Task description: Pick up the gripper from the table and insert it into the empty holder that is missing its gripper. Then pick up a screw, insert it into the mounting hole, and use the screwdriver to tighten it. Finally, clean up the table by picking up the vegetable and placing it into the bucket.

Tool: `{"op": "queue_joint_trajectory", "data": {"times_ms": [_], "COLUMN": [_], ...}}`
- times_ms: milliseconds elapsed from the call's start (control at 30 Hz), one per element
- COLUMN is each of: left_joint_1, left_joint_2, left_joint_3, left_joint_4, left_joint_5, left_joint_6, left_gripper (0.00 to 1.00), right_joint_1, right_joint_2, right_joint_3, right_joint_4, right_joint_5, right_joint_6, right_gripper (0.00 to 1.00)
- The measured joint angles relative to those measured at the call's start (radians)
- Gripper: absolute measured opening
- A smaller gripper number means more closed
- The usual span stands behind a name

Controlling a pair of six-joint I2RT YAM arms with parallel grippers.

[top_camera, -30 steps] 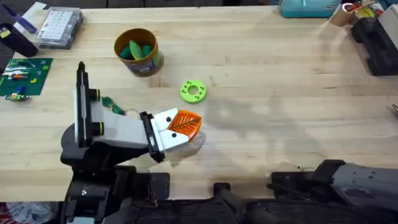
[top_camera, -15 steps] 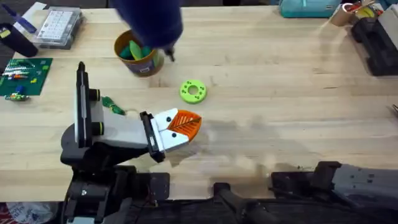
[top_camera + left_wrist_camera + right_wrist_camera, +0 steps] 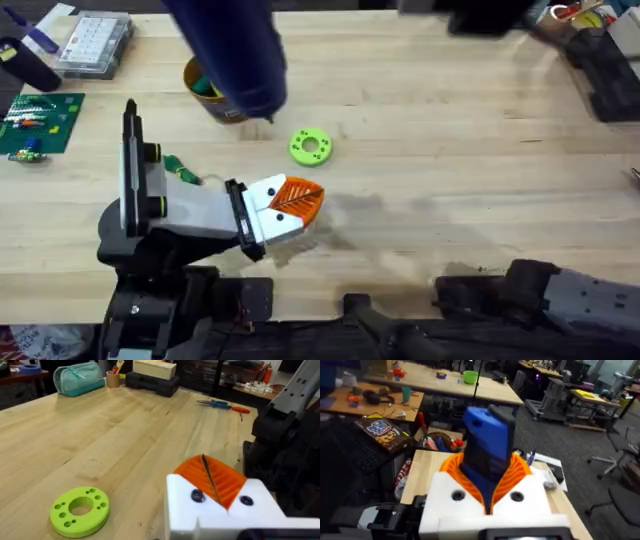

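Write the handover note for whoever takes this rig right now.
Left gripper: jaws shut, empty, low over the table near the lime-green ring.
Right gripper: shut on the screwdriver, raised high off the table.
The vegetable lies on the table beside the left arm. The bucket stands beyond it, with other green items inside.
Done: screwdriver picked up.
Cannot tell: the screw is in the left gripper's holder, but its tightness doesn't show, so check tightening.
Left: put the vegetable into the bucket.
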Motion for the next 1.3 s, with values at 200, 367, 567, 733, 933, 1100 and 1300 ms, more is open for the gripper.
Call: {"op": "queue_joint_trajectory", "data": {"times_ms": [200, 367, 567, 733, 933, 1100, 1300], "left_joint_1": [0.000, 0.000, 0.000, 0.000, 0.000, 0.000, 0.000], "left_joint_2": [0.000, 0.000, 0.000, 0.000, 0.000, 0.000, 0.000], "left_joint_3": [0.000, 0.000, 0.000, 0.000, 0.000, 0.000, 0.000], "left_joint_4": [0.000, 0.000, 0.000, 0.000, 0.000, 0.000, 0.000], "left_joint_5": [0.000, 0.000, 0.000, 0.000, 0.000, 0.000, 0.000], "left_joint_6": [0.000, 0.000, 0.000, 0.000, 0.000, 0.000, 0.000], "left_gripper": [0.013, 0.013, 0.013, 0.014, 0.013, 0.013, 0.013], "right_joint_1": [-0.039, -0.055, -0.077, -0.090, -0.097, -0.098, -0.099], "right_joint_2": [-0.027, -0.026, -0.026, -0.026, -0.026, -0.026, -0.026], "right_joint_3": [-0.141, -0.211, -0.286, -0.377, -0.484, -0.543, -0.620], "right_joint_4": [0.110, 0.137, 0.228, 0.355, 0.478, 0.534, 0.655], "right_joint_5": [-0.008, -0.031, -0.037, -0.053, -0.087, -0.105, -0.137], "right_joint_6": [0.050, 0.065, 0.103, 0.139, 0.175, 0.206, 0.230], "right_gripper": [0.026, 0.026, 0.026, 0.026, 0.026, 0.026, 0.026]}}
